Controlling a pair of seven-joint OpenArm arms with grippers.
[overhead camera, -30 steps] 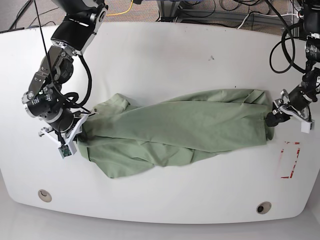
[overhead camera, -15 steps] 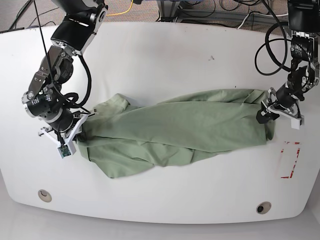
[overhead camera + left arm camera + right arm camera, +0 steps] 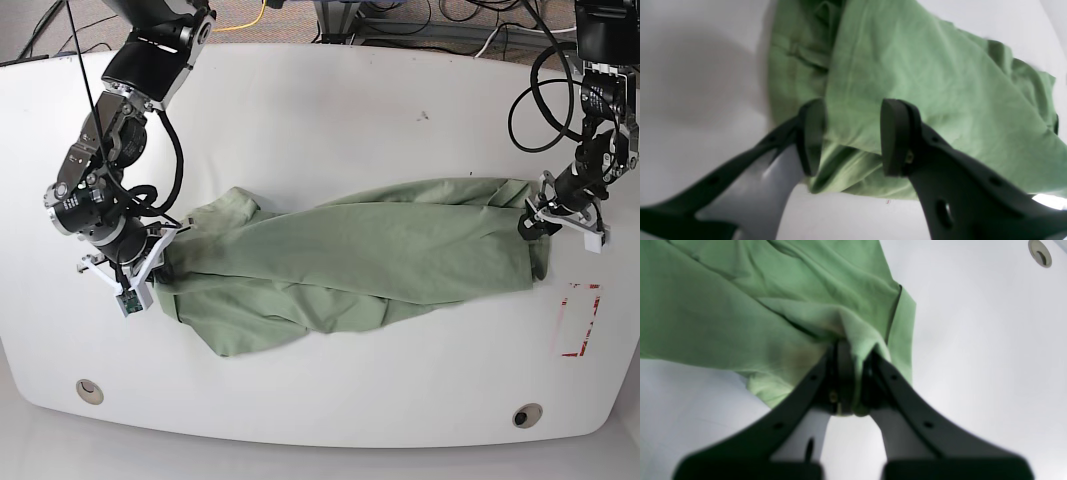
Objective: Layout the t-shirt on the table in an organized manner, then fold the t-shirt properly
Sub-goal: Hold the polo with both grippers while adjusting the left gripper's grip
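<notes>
1. My left tool (image 3: 527, 222) has moved in from beyond the t-shirt (image 3: 350, 260) and now sits at its edge nearest the red tape rectangle (image 3: 578, 320), fingers spread either side of a fabric fold, not yet pinching.
2. My right tool (image 3: 163, 243) has not shifted; it stays pressed together on the shirt's far end.
3. The shirt lies bunched and stretched lengthwise mid-counter (image 3: 320, 120).
4. I judge a two-ended stretch comes next.

t-shirt (image 3: 350, 265) on table (image 3: 330, 110), mid-front | tape rectangle (image 3: 577, 320) right of it
</notes>
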